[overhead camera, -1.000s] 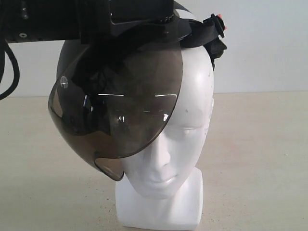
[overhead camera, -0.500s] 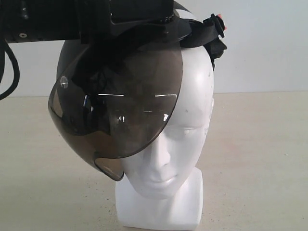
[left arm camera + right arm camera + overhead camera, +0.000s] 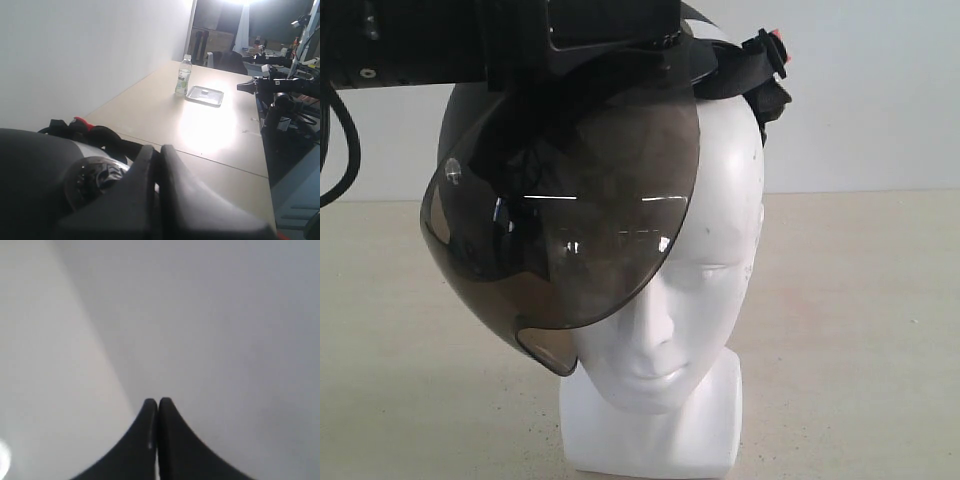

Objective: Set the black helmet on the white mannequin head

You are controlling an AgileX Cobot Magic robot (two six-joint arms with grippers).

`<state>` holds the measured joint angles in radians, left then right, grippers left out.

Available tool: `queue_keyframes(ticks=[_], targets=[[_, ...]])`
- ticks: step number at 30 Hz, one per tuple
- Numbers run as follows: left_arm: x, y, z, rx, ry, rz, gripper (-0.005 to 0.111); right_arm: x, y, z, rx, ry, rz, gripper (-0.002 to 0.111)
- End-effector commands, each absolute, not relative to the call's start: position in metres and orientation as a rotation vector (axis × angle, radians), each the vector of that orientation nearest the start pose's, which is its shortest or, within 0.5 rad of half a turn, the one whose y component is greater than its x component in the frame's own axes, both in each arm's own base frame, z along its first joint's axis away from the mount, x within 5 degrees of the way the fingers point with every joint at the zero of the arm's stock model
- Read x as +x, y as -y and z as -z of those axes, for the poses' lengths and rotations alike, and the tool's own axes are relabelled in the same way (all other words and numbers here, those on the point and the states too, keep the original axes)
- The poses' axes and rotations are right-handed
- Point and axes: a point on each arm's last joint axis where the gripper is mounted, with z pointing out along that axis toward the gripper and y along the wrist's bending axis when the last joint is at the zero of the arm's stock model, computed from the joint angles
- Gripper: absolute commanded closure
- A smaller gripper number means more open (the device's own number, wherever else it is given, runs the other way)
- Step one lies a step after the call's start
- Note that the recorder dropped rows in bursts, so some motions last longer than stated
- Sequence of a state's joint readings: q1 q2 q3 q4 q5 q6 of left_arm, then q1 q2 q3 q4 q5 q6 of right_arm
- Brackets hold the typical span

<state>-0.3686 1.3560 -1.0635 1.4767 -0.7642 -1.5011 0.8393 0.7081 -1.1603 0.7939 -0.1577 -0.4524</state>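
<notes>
Beige surface [image 3: 860, 300], pale wall behind, and the lid is only sitting half on.

The black helmet [image 3: 465, 125] is hanging crooked off the white mannequin head [image 3: 720, 230], bulging out toward 9 o'clock in the exterior view. Its smoky visor [image 3: 570, 230] is covering half the face, with the red buckle [image 3: 776, 38] poking up at 1 o'clock. The left hand [image 3: 159, 150] is pinching the helmet's top edge, fingers tight together. The right hand [image 3: 158, 402] is facing blank wall, squeezed fully closed, holding nothing.
</notes>
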Motion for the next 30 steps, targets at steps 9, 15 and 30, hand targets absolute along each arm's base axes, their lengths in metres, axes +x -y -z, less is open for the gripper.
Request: queue_keyframes(ticks=[9,15,30], targets=[[0.253,0.169,-0.348,0.872,-1.637,0.951,0.102,0.095,-0.061,-0.473,-0.2,-1.849,-0.548,0.109],[0.253,0.169,-0.348,0.872,-1.637,0.951,0.102,0.117,-0.076,-0.448,-0.153,-1.89,-0.452,0.109],[0.253,0.169,-0.348,0.872,-1.637,0.951,0.102,0.141,-0.11,-0.435,-0.011,-1.971,-0.622,0.109]])
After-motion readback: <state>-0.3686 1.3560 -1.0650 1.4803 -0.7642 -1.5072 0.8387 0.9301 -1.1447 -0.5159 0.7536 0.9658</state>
